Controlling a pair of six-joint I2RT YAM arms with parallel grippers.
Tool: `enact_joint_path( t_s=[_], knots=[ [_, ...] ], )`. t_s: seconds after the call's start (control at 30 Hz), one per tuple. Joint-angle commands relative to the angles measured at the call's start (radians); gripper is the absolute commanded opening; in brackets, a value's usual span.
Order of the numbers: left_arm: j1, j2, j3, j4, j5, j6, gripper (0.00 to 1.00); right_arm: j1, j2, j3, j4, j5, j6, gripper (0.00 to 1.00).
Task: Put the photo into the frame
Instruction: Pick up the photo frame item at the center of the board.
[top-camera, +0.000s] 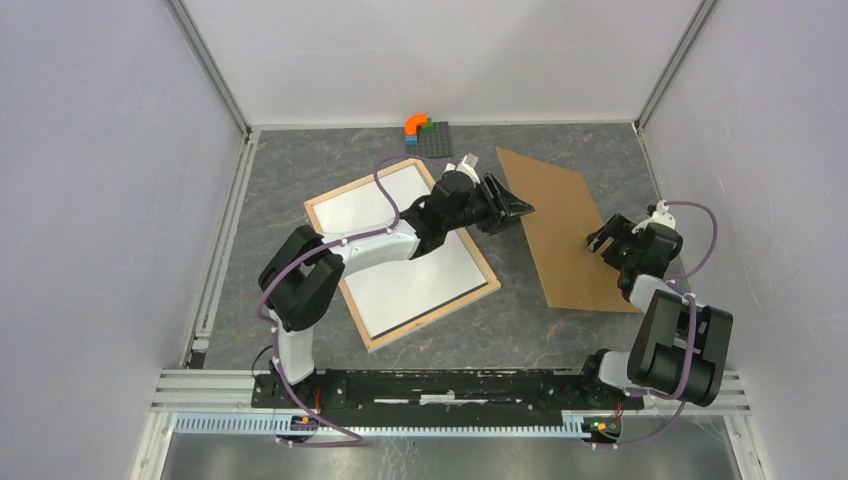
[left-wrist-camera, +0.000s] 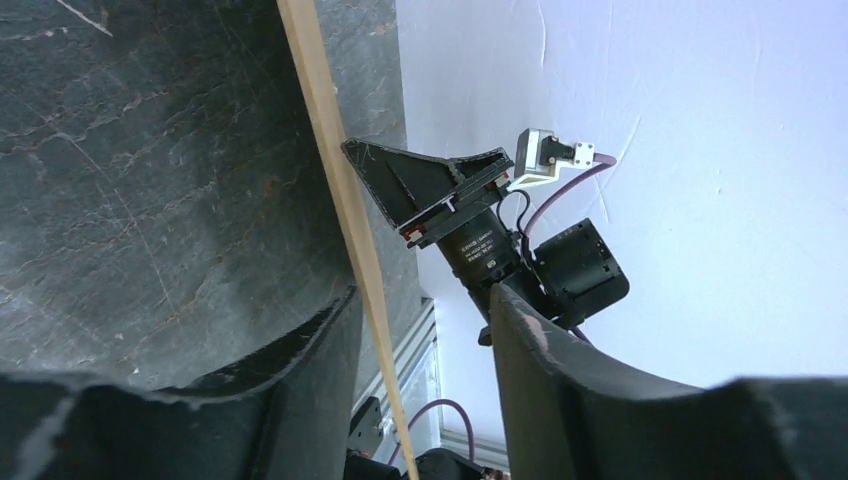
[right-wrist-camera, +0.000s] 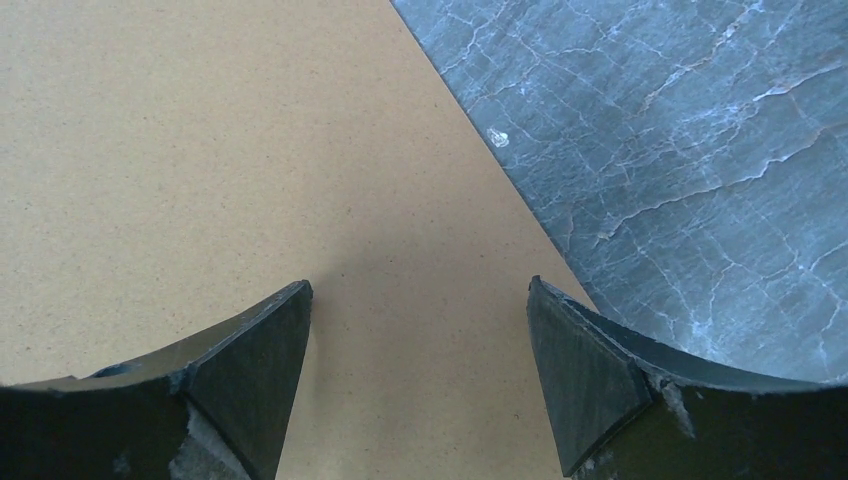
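— Where's the photo? I can't find it on my screen.

— Nor can I, at least not its printed side. The frame (top-camera: 438, 315) lies flat on the table (top-camera: 300, 160), left of centre, under my left forearm. A white sheet (top-camera: 420, 280) fills it. That may be the photo lying face down, but I can't tell.

— So why are both arms over at the board?

— If the print is already in, I'd judge the board (top-camera: 565, 235) goes on top of it next. It lies just right of the frame, with bare table showing between them. The left gripper (left-wrist-camera: 422, 290) is turned on its side at the board's left edge, I think so that one finger can go under and one over. A thin pale edge (left-wrist-camera: 342, 190) runs between the fingers, and I take it for the board's rim.

— Pinched?

— Not yet. The fingers stand apart, one just beside that edge and the other clear of it.

— And the right?

— The right gripper (right-wrist-camera: 418, 282) hangs over the board near its right edge, fingers spread wide, holding nothing. I can't tell whether the tips touch the board. My guess is that it's there to steady the board while the other side lifts, since a thin sheet like that could slide.
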Motion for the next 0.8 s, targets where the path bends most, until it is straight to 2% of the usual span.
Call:
enact_joint_path(
  t_s=[0.0,0.1,0.23,0.3,0.6,0.77],
  knots=[
    [-0.019,0.035,0.013,0.171,0.043,-0.105,0.52,0.031,0.012,-0.029,-0.111,-0.099,-0.008,0.85],
    [-0.019,0.051,0.028,0.119,0.028,-0.112,0.52,0.034,0.015,-0.03,-0.105,-0.1,-0.006,0.85],
    [-0.014,0.076,-0.02,0.294,0.035,-0.184,0.51,0.044,0.028,-0.031,-0.095,-0.114,-0.001,0.85],
    [-0.008,0.089,-0.011,0.315,0.046,-0.19,0.44,0.05,0.028,-0.031,-0.092,-0.118,0.0,0.85],
    [0.029,0.029,0.008,0.029,0.021,-0.012,0.03,0.099,-0.042,-0.006,-0.132,-0.085,-0.076,0.85],
    [0.098,-0.047,0.008,-0.171,0.068,0.113,0.02,0.256,-0.146,0.077,-0.257,0.072,-0.218,0.88]
  ],
)
